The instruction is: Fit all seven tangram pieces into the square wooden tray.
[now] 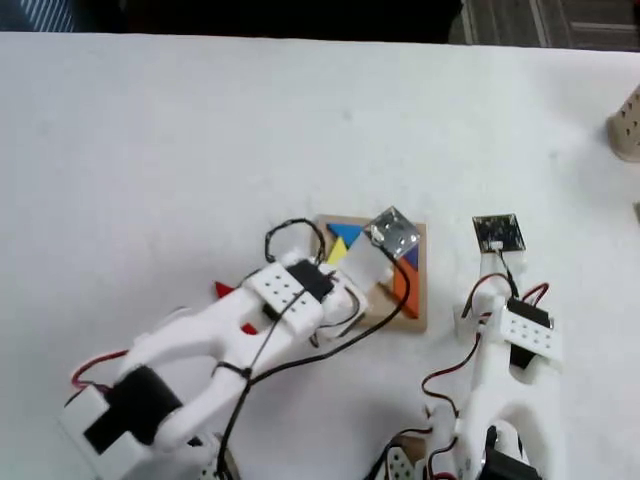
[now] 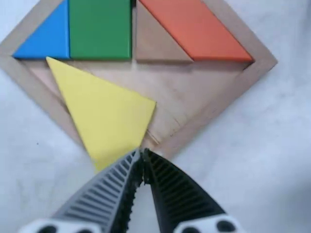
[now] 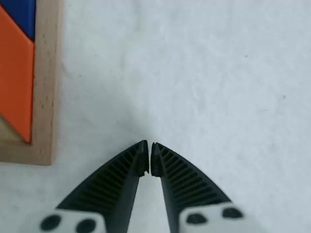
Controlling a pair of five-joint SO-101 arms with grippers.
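The square wooden tray (image 2: 243, 73) holds a blue triangle (image 2: 46, 41), a green square (image 2: 99, 29) and an orange parallelogram (image 2: 194, 29); a tan triangle (image 2: 155, 46) lies between green and orange. A large yellow triangle (image 2: 104, 111) lies partly in the tray, one corner sticking out over the rim. My left gripper (image 2: 142, 158) is shut, its tips at that corner. In the high view the left arm (image 1: 290, 295) covers part of the tray (image 1: 418, 318). My right gripper (image 3: 148, 158) is shut over bare table beside the tray's corner (image 3: 46, 121).
A red piece peeks out in two spots on the table from under the left arm. The right arm (image 1: 520, 335) stands to the right of the tray. A perforated tan object (image 1: 627, 125) sits at the far right edge. White cloth covers the table.
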